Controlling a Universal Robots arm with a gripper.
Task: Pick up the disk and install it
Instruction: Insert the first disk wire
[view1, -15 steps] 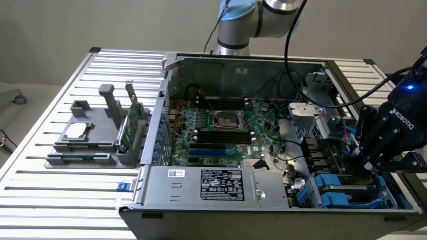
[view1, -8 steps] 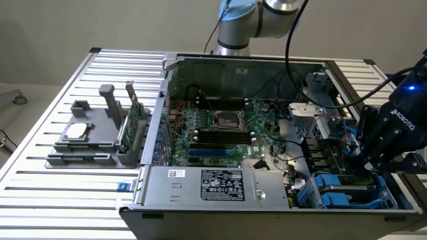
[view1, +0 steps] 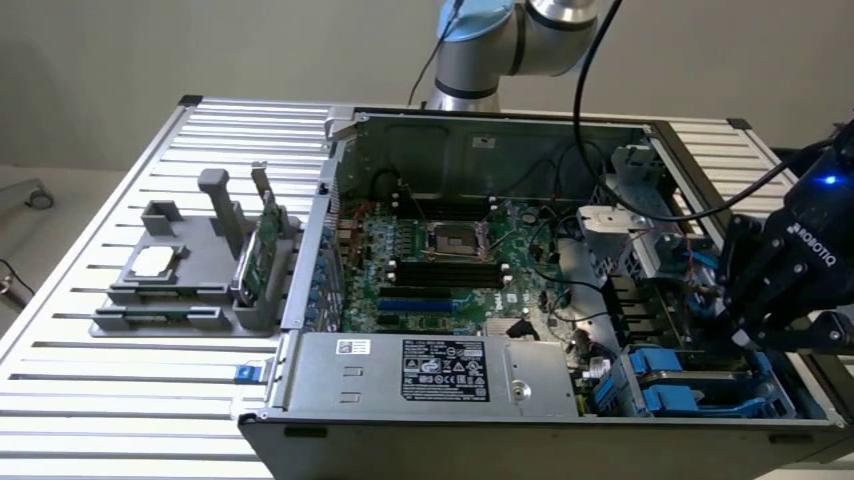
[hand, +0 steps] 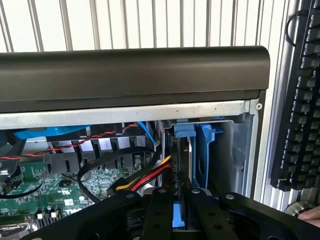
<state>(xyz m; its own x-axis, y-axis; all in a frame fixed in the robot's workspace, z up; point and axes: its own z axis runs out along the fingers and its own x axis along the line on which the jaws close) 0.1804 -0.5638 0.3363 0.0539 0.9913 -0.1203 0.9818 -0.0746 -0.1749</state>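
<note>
The gripper (view1: 738, 335), black with a ROBOTIQ marking and a small blue light on its body, reaches down into the drive bay (view1: 707, 385) at the front corner of the open computer case (view1: 534, 130), on the exterior view's right. In the wrist view its two fingers (hand: 159, 212) stand close together, clenched on the disk (hand: 179, 212), which sits on edge between them and runs down into the bay. What shows of the disk is mostly its blue plastic carrier rail, a bright blue strip between the finger pads, with a dark thin edge of the drive body beside it (its label face cannot be made out from here). Just beside it stand other blue carrier brackets (hand: 204, 150) inside the grey metal bay wall. Red, yellow and black power leads (hand: 145, 176) curl near the disk's end. In the exterior view the green motherboard (view1: 441, 260) fills the case floor, with the silver power supply (view1: 427, 372) along the front edge. On the slatted table (view1: 107, 400) at the exterior view's left sits a grey fixture (view1: 187, 285) with a thin green circuit card (view1: 271, 235) standing upright in it. A black keyboard (hand: 300, 100) lies outside the case
</note>
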